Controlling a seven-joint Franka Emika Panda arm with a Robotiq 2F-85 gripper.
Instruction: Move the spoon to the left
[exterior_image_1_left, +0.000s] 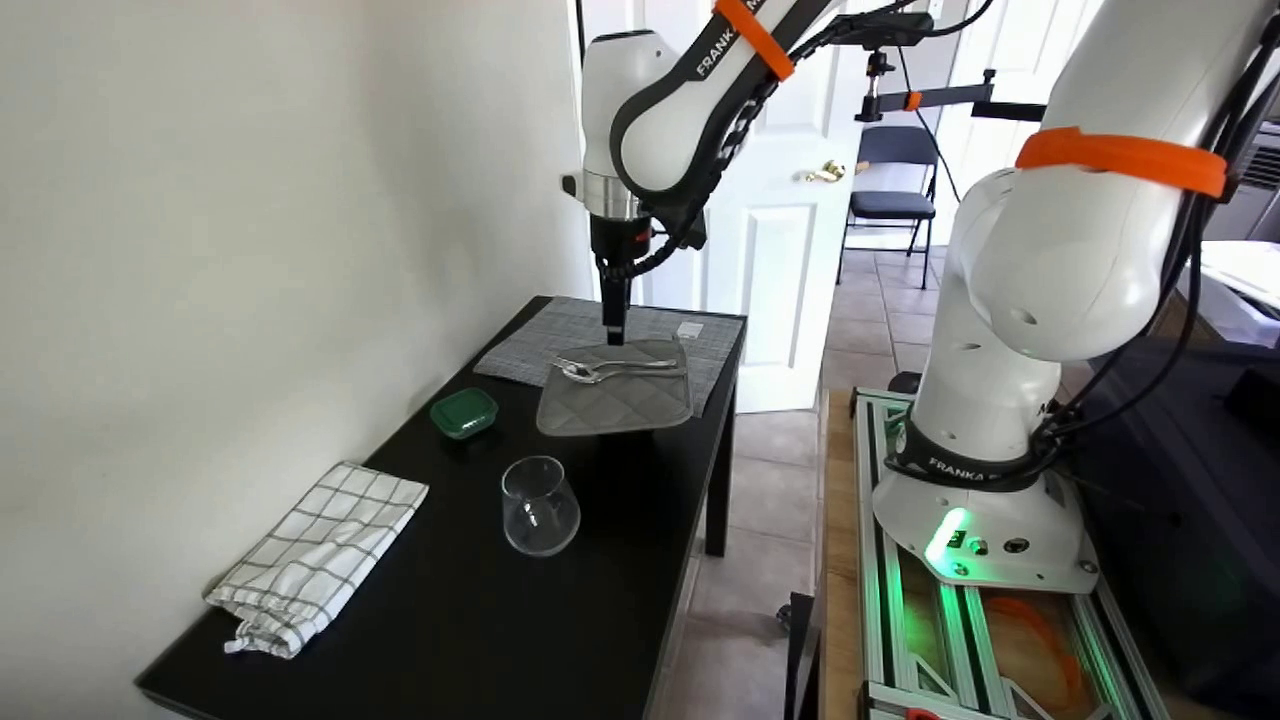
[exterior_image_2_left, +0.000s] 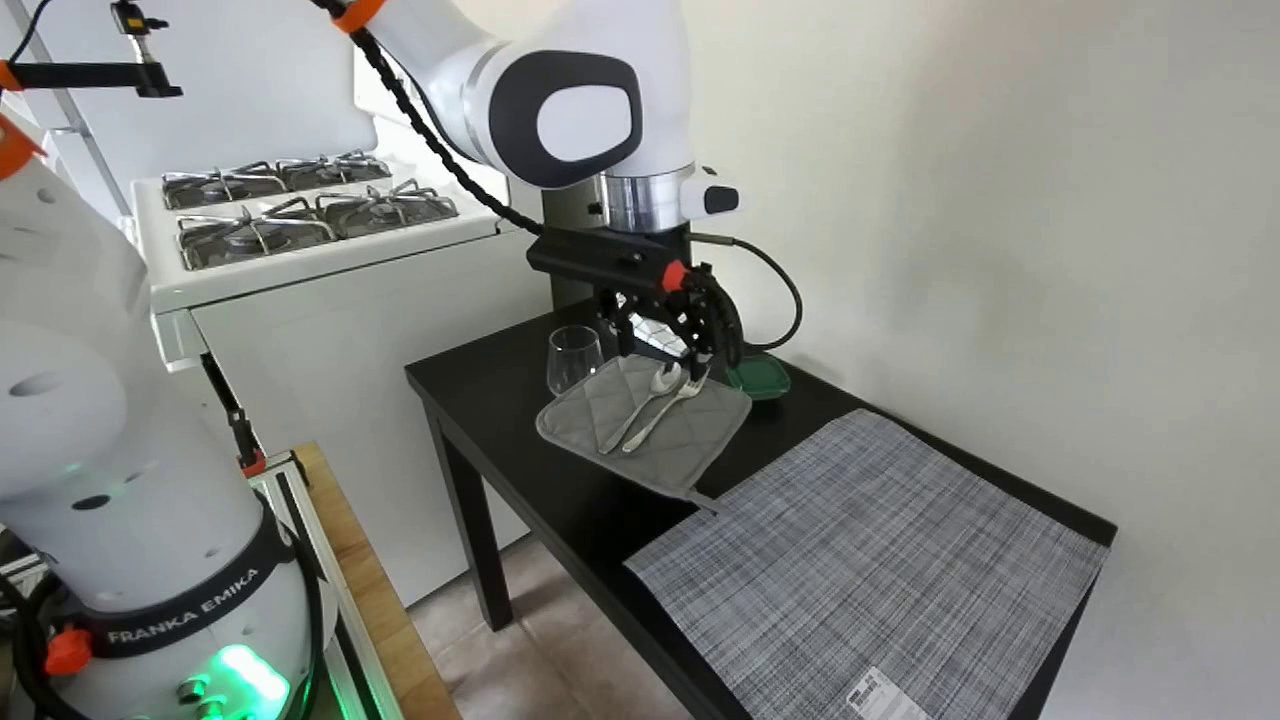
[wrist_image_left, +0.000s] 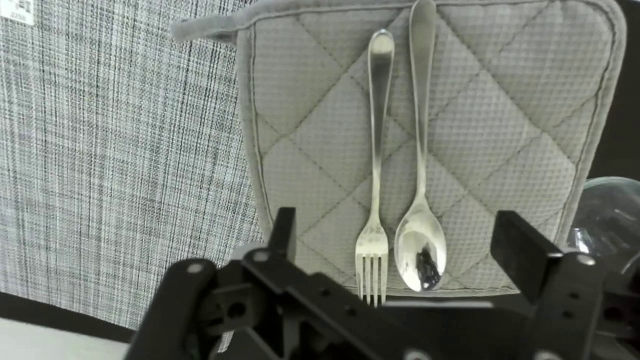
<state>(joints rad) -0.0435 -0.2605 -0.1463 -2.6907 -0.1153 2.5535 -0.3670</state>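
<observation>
The spoon is slender and silvery and lies on a gray quilted pad (exterior_image_1_left: 610, 412). It shows in both exterior views (exterior_image_1_left: 580, 374) (exterior_image_2_left: 664, 379) and in the wrist view (wrist_image_left: 420, 225). A silvery fork (wrist_image_left: 372, 240) lies beside it, almost parallel, just left of it in the wrist view. My gripper (wrist_image_left: 395, 235) is open and empty, pointing down above the pad. In the wrist view its two fingers stand wide on either side of the fork's tines and the spoon's bowl. The gripper also shows in both exterior views (exterior_image_1_left: 614, 335) (exterior_image_2_left: 662, 355).
A clear drinking glass (exterior_image_1_left: 540, 506) stands on the black table (exterior_image_1_left: 480, 640) beside the pad. A green lidded container (exterior_image_1_left: 464, 413) sits near the wall. A checkered cloth (exterior_image_1_left: 318, 558) lies farther along. A woven gray placemat (exterior_image_2_left: 880, 560) covers the other end of the table.
</observation>
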